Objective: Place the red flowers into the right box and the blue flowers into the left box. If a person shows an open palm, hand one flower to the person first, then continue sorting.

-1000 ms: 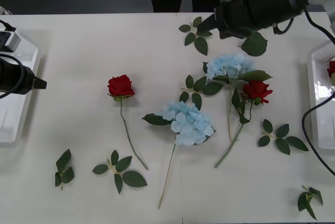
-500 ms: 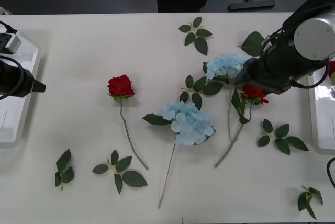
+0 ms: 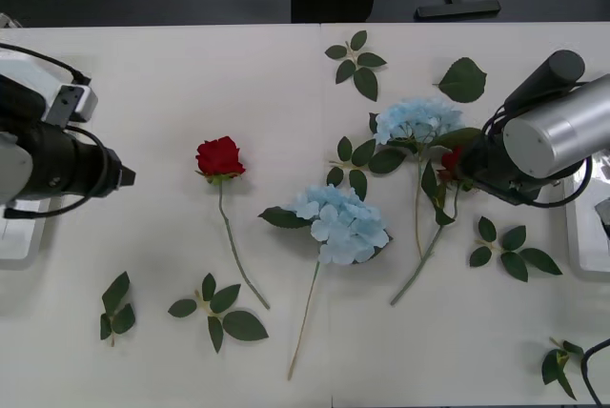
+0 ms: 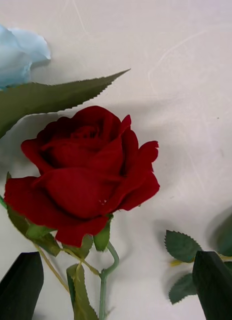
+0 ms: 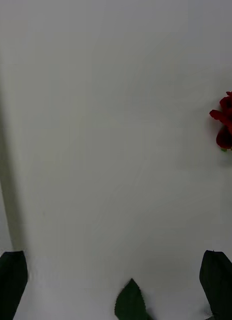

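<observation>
Since the earlier frame: right gripper (image 4: 116, 287) lowered over a red rose (image 4: 83, 170); left gripper (image 5: 116, 285) advanced off the left box (image 3: 19, 241) toward the other rose (image 3: 220, 156). Right fingers (image 4: 213, 282) parted, straddling rose stem, nothing held; head just ahead, blue flower (image 3: 412, 119) close alongside. Left fingers spread, empty. Likely faults: neighbouring leaf or blue flower stem pinched with the rose, through crowding; thin stem slipping free. Right box (image 3: 583, 189) behind, off to one side.

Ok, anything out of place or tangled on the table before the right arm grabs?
Nothing damaged. The red rose under the open right gripper lies with its stem crossing a blue hydrangea's stem, so they may drag together. Loose leaf sprigs are scattered around. The left gripper hovers open over bare table.
</observation>
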Robot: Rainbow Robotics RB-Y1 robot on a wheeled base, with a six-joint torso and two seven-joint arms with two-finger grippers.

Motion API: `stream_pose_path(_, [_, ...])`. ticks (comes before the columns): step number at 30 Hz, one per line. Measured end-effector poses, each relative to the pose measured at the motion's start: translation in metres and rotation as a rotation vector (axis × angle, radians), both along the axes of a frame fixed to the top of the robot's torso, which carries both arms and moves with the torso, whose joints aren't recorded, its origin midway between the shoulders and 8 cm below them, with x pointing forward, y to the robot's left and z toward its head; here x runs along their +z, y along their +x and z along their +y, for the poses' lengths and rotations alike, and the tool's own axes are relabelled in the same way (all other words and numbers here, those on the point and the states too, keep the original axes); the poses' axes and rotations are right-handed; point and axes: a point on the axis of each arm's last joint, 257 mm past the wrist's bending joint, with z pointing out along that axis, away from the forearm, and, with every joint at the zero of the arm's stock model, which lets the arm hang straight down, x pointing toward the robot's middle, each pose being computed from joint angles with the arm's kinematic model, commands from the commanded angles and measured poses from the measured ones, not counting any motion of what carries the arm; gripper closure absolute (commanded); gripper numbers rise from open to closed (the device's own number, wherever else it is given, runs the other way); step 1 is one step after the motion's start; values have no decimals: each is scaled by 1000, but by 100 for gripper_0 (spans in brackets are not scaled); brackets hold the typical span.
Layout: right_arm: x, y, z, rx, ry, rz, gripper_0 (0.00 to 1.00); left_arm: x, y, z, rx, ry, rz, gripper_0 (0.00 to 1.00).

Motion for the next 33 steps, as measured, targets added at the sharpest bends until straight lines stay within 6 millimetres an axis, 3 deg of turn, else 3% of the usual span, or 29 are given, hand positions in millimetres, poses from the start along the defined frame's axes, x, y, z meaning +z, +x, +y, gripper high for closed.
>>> stream_pose_path(6, [-17,4,9,-9,15,2,13,-44,-8,-59,145,-116,16,0])
stream_pose_path(12, [-28,6,18,26,-4,-8,14,-63,-4,-114,84,-142,47,0])
stream_pose_path(17, [-41,8,12,21,-16,-7,14,-70,13,-134,89,-155,58,0])
stream_pose_path(26, [-54,8,10,23,-30,2,15,-98,41,-149,85,-176,59,0])
stream_pose_path(29, [-55,9,6,20,-42,-4,31,-110,41,-150,88,-173,76,0])
stream_pose_path(30, [-55,11,5,20,-44,-9,43,-114,41,-151,92,-177,85,0])
stream_pose_path(31, [-56,12,5,20,-44,-15,47,-117,41,-152,94,-184,95,0])
stream_pose_path(33, [-58,15,2,15,-47,-21,64,-124,39,-156,98,-210,116,0])
